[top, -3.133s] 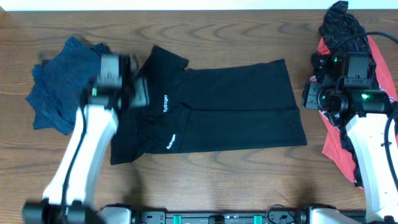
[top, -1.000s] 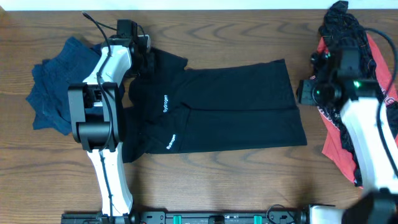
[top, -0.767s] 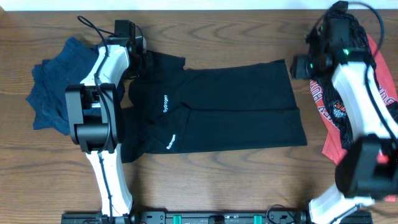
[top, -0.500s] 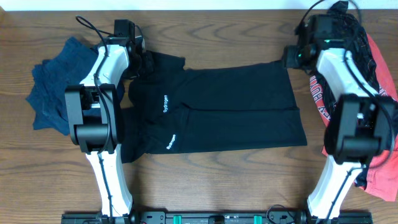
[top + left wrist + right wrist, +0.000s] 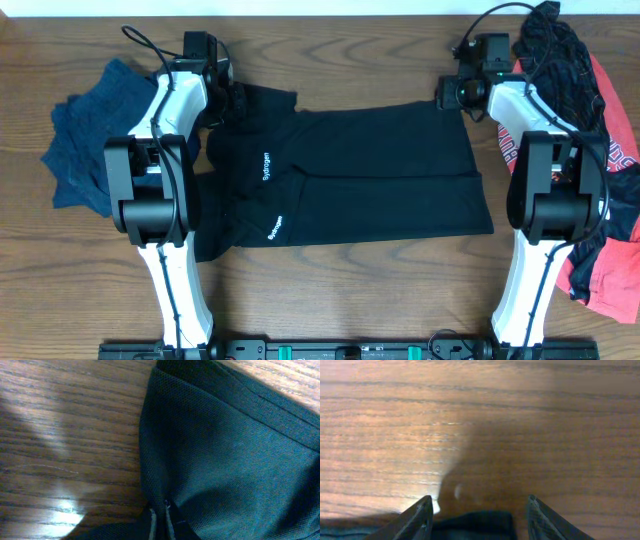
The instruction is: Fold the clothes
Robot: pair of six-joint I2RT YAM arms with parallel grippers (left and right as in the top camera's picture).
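The black soft T-shirt (image 5: 370, 170) is lying flat on the wooden bench (image 5: 400, 290). The left fingers (image 5: 233, 97) are pinching its far-left corner shut. The right fingers (image 5: 415, 520) are straddling the far-right corner half open, gripping nothing. Lifting now, with only 1 corner held, would probably be skewing the fold.

You see your left gripper (image 5: 160, 522) pinched tight on a fold of the black T-shirt (image 5: 225, 460), the mesh cloth and its hemmed edge spreading ahead and to its right, bare wooden table (image 5: 65, 435) to its left.
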